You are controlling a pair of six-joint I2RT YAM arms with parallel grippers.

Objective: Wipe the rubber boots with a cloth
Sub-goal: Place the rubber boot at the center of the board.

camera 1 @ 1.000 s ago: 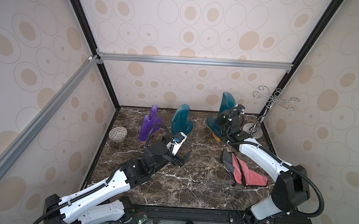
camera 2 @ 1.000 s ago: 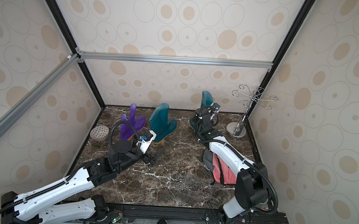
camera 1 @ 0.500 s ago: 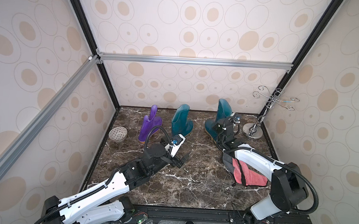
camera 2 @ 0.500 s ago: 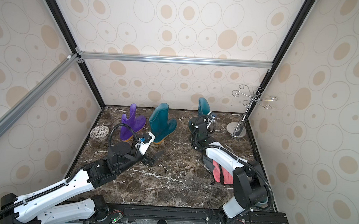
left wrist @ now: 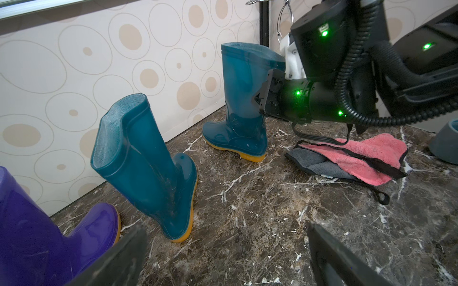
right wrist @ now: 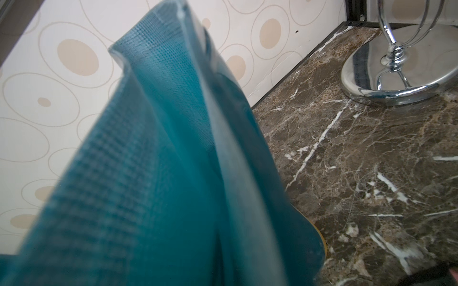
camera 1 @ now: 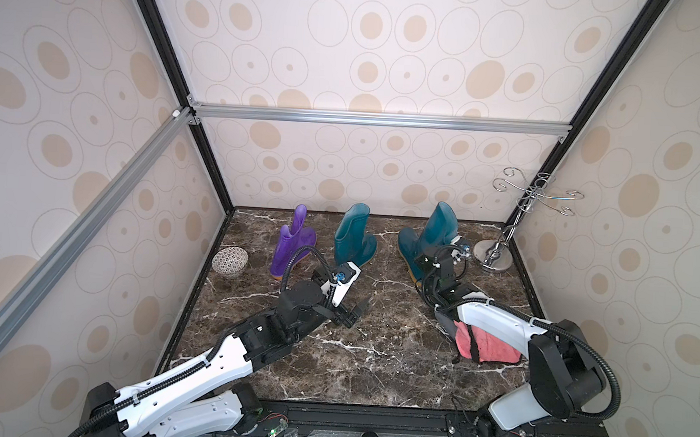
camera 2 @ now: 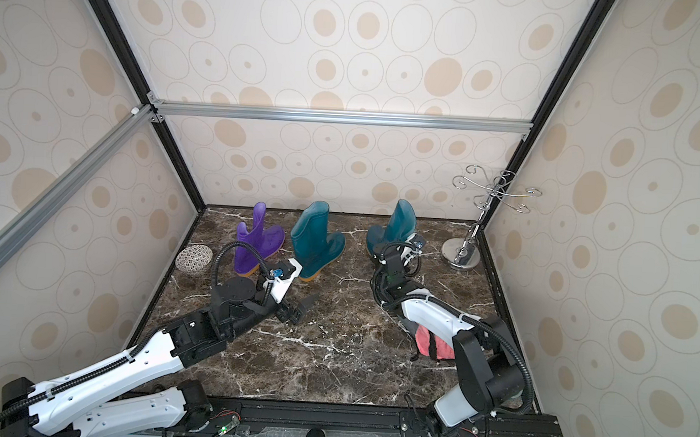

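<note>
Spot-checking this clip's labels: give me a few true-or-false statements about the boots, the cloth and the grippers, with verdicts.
1. The purple boot, the middle teal boot and the other teal boot all stand upright. True.
2. The left gripper holds the cloth. False: it is open and empty. The cloth lies on the table under the right arm.
3. A patterned bowl sits beside the purple boot. True.
4. The right gripper is at the purple boot. False: it is at the shaft of the other teal boot.
</note>
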